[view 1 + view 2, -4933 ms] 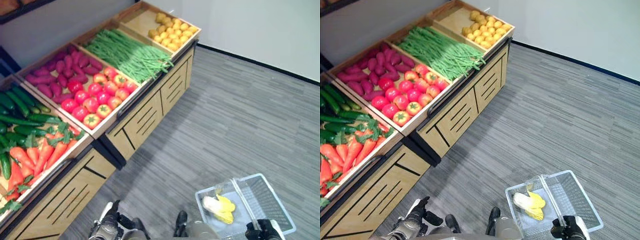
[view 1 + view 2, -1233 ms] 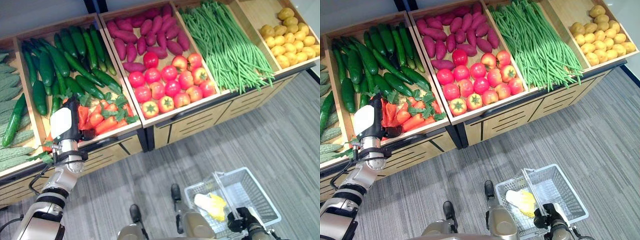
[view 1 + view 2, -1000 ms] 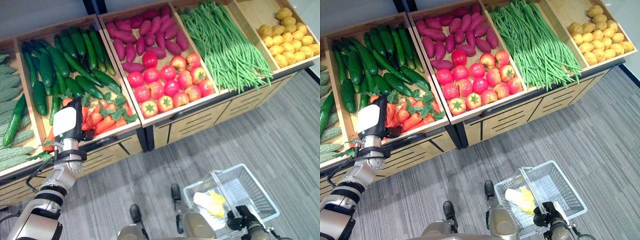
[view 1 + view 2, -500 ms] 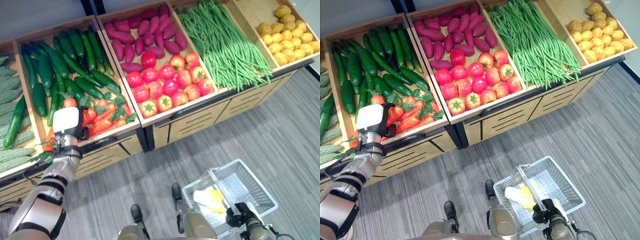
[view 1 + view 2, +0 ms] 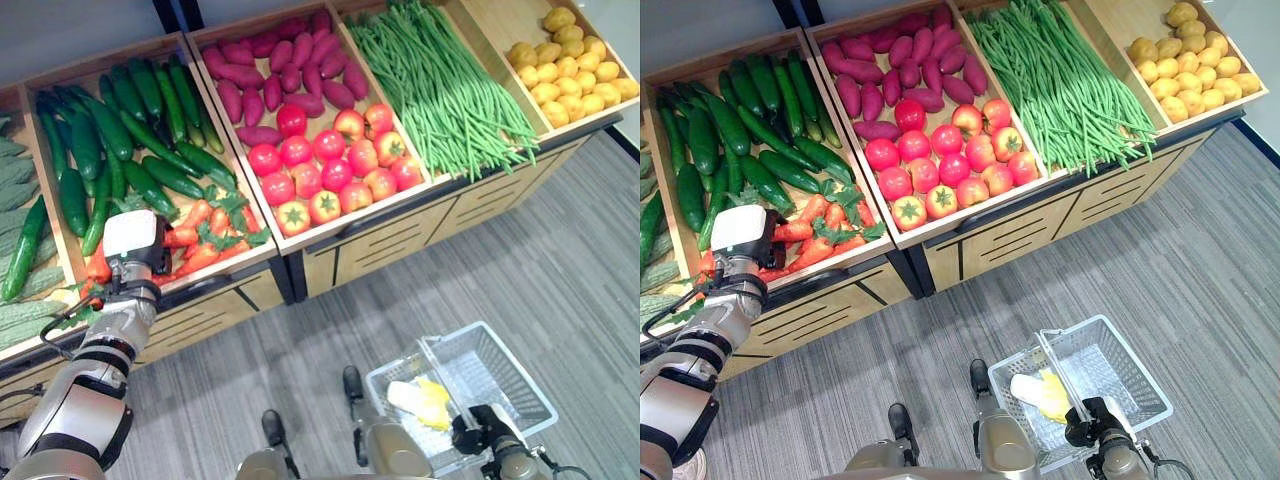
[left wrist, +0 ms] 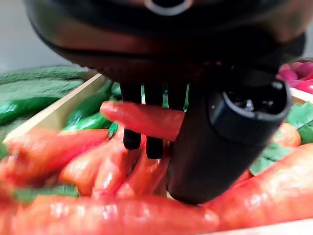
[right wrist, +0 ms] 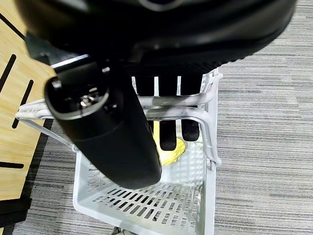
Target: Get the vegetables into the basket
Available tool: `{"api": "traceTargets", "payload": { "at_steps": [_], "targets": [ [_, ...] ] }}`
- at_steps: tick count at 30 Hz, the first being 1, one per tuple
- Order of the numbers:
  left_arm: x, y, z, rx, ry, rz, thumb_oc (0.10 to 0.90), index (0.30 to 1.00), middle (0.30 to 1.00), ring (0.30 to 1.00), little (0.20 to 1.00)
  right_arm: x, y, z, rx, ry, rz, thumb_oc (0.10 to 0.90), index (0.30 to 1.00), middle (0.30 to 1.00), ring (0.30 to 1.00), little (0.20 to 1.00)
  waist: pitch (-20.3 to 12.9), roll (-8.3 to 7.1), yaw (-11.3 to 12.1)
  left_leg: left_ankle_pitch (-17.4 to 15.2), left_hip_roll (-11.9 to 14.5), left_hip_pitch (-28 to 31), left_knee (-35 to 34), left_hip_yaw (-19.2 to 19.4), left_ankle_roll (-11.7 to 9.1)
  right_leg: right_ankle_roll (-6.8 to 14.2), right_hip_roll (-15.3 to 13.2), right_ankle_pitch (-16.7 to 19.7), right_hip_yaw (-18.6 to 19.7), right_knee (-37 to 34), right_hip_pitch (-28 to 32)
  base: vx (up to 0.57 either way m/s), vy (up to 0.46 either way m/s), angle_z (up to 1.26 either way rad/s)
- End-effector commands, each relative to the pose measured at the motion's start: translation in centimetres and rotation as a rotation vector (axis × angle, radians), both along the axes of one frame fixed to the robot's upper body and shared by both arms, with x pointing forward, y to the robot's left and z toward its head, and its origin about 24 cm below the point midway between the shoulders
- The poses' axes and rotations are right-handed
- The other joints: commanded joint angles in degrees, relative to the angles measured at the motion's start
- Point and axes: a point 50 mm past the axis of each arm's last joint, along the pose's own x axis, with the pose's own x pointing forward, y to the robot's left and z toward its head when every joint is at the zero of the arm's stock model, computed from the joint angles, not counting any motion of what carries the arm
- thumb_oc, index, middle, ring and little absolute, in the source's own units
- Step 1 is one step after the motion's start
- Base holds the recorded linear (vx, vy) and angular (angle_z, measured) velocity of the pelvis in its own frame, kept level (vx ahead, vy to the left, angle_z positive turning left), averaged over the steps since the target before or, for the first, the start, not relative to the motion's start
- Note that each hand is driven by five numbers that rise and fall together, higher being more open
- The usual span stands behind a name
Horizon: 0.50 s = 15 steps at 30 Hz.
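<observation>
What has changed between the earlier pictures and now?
The left robot hand reached from beside the robot to the carrots and closed on a carrot. The right robot hand kept holding the basket, its yellow item unchanged.

Head stereo pair looks down; wrist cameras close along fingers [image 6: 132, 117].

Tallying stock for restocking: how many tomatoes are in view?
16 tomatoes, all in the middle bin, in front of the purple sweet potatoes; more could be hidden underneath.
</observation>
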Motion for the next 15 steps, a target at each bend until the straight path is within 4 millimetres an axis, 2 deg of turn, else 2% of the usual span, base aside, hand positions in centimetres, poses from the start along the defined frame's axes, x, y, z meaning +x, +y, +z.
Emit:
{"api": "traceTargets", "payload": {
  "at_steps": [1, 2, 4, 7, 10, 15],
  "targets": [
    [0.3, 0.9, 5.3, -0.109, -0.436, 0.074, 0.4, 0.3, 0.3, 0.3, 0.3, -0.8, -0.3, 0.0, -0.021, 0.01, 0.028, 0.4, 0.3, 0.3, 0.3, 0.3, -1.5, -1.92, -0.1, -1.6, 0.2, 2.3, 0.1, -3.9, -2.5, 6.0, -4.0, -1.9, 2.2, 4.5, -1.9, 0.0, 0.0, 0.0],
    [0.0, 0.8, 6.6, -0.203, -0.584, 0.084, 0.4, 0.3, 0.3, 0.3, 0.3, -0.9, -0.1, -0.1, -0.016, 0.012, 0.028, 0.4, 0.3, 0.3, 0.3, 0.3, -1.8, -2.19, -0.1, -1.8, 0.2, 2.6, 0.1, -3.8, -2.6, 6.0, -3.9, -1.9, 2.3, 4.4, -1.8, 0.03, -0.011, -0.01],
    [-0.5, 0.6, 8.1, -0.28, -0.744, 0.074, 0.4, 0.3, 0.3, 0.3, 0.3, -1.0, -0.2, -0.1, -0.021, 0.007, 0.028, 0.4, 0.3, 0.3, 0.3, 0.3, -2.1, -2.36, 0.0, -2.0, 0.3, 2.8, 0.1, -3.7, -2.6, 6.0, -3.9, -2.1, 2.4, 4.4, -1.5, 0.0, 0.0, 0.0],
    [-1.1, 0.4, 8.7, -0.361, -0.832, 0.064, 0.4, 0.3, 0.3, 0.3, 0.3, -0.9, -0.3, 0.0, -0.028, 0.004, 0.029, 0.4, 0.3, 0.3, 0.3, 0.3, -2.5, -2.24, 0.0, -2.1, 0.3, 3.1, 0.1, -3.7, -2.7, 6.0, -4.0, -2.2, 2.4, 4.3, -1.2, 0.0, 0.0, 0.0],
    [-1.9, -1.4, 9.9, -0.618, -1.041, -0.027, 0.4, 0.3, 0.3, 0.3, 0.3, -0.6, -0.5, 0.3, -0.035, -0.02, 0.022, 0.4, 0.3, 0.3, 0.3, 0.3, -2.9, -2.13, -0.1, -2.2, 0.2, 3.5, 0.1, -4.0, -2.6, 6.1, -4.1, -2.3, 2.3, 4.2, -0.5, 0.0, 0.0, 0.0],
    [-2.7, -3.2, 8.8, -0.895, -1.031, -0.213, 0.4, 0.3, 0.3, 0.3, 0.3, -0.7, -0.9, 0.4, -0.034, -0.026, 0.002, 0.4, 0.3, 0.3, 0.3, 0.3, -3.2, -1.89, 0.1, -2.2, 0.0, 3.7, 0.1, -4.3, -2.5, 6.1, -4.5, -2.1, 2.1, 4.0, 0.2, 0.0, 0.0, 0.0]
  ]
}}
